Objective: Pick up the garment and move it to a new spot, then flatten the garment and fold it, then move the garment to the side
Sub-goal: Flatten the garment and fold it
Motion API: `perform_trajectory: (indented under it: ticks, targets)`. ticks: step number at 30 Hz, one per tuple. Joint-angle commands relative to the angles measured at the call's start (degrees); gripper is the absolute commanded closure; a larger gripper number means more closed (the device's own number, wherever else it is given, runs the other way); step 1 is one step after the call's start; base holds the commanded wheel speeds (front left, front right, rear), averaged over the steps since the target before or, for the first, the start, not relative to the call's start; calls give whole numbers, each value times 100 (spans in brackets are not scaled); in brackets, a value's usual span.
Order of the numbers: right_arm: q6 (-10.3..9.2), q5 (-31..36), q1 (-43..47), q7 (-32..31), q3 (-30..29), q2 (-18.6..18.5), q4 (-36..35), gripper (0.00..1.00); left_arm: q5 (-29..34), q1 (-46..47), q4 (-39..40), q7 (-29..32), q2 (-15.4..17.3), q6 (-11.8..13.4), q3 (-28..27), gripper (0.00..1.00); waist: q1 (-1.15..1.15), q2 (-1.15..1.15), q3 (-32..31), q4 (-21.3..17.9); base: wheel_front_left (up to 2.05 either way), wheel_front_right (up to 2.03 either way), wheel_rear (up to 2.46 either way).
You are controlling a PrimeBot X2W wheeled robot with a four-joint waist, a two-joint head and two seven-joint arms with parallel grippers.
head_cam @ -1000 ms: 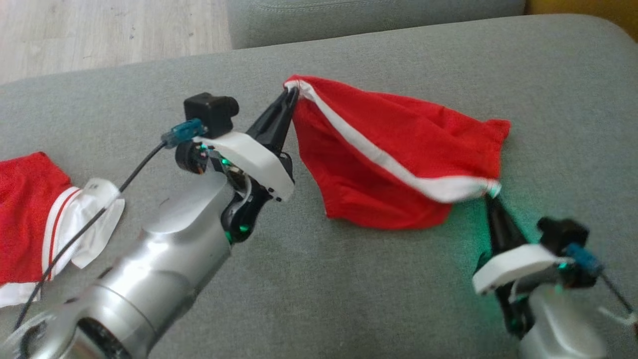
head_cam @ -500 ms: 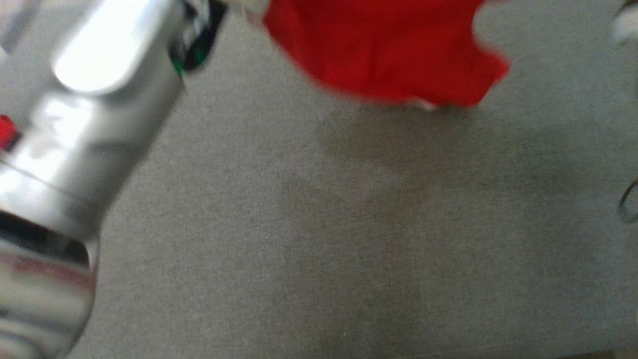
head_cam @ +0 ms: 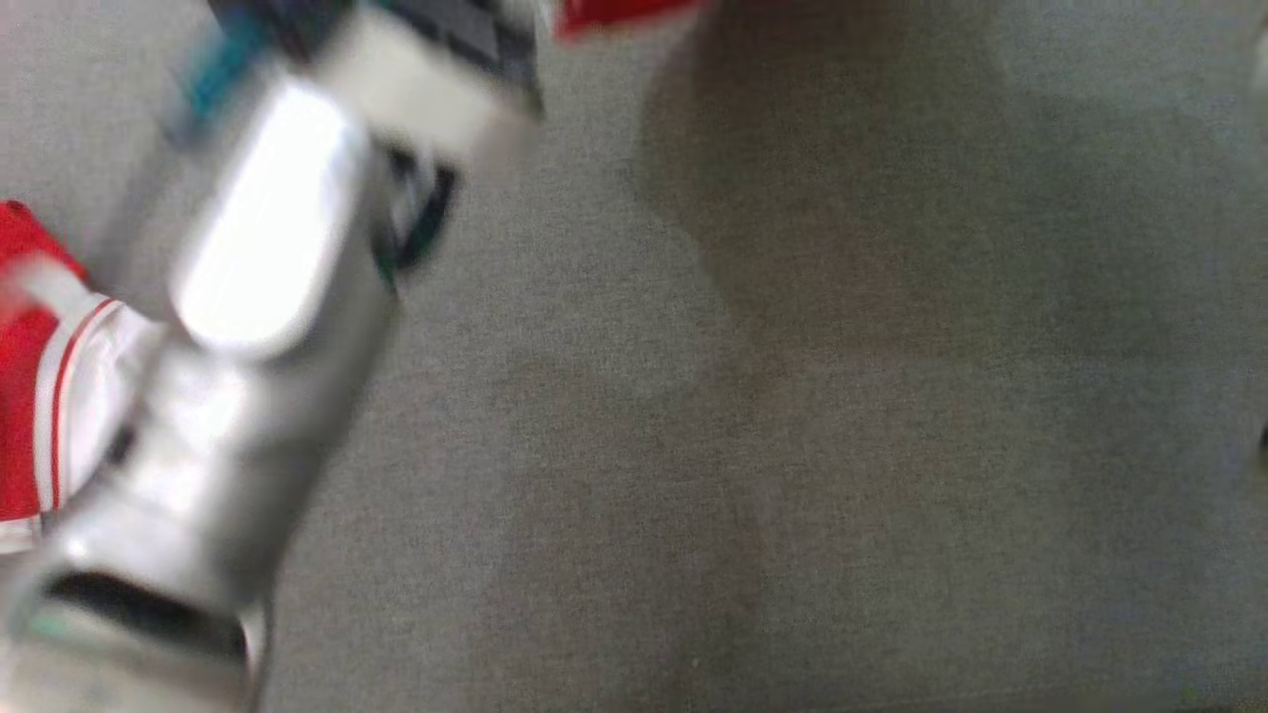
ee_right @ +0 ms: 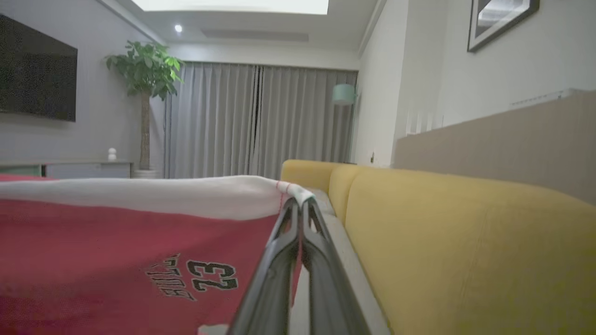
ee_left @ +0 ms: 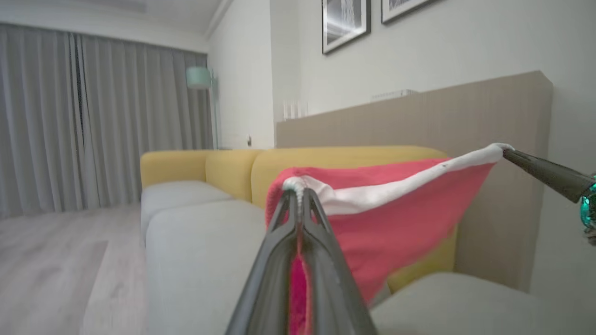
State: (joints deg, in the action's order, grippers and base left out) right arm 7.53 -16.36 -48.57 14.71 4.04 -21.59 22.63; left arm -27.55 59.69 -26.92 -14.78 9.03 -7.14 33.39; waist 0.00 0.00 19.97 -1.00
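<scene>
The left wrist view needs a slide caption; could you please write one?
Left gripper and right gripper hold the red garment above the sofa.

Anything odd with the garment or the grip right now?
Nothing stands out. The left gripper and right gripper each pinch the white trim of the red garment, stretched between them above the sofa. Head view is blurred.

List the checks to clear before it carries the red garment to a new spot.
1. Left end effector shut on the white hem of the garment: ok.
2. Right end effector shut on the hem's other end: ok.
3. Hem stretched between both: ok.
4. Garment's lower edge clear of the grey cushion: cannot tell.
5. Head view sharp enough to place by: not ok, blurred.
6. Second red garment lying apart from the held one: ok.
</scene>
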Motion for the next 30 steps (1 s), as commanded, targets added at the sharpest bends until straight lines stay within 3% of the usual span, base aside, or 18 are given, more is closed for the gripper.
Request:
perform_trajectory:
  ticks: [1,10,15,23,27,30]
  targets:
    - [-4,-106,451,29,52,-21,-220,100,73,-199,268,-21,105,-25,-158,100,0,0,-134,26,0,0,0]
    - [-4,-327,3231,-19,-287,33,-599,100,-129,-2945,739,-21,-8,-34,984,100,0,0,-898,-9,0,0,0]
    - [-4,-201,4399,-416,-779,80,-1287,100,-259,-3890,698,-21,45,-34,1298,100,0,0,-1268,-142,0,0,0]
    - [-4,-31,5815,-1245,-1895,413,-2847,100,-469,-4309,740,-21,54,-34,1886,100,0,0,-1327,-65,0,0,0]
    - [-4,28,5760,-1530,-2160,549,-3259,100,-713,-4242,874,-21,-123,-35,1732,100,0,0,-1143,49,0,0,0]
    - [-4,33,5313,-1618,-2144,526,-3129,100,-859,-4068,888,-21,-307,-35,1530,100,0,0,-947,191,0,0,0]
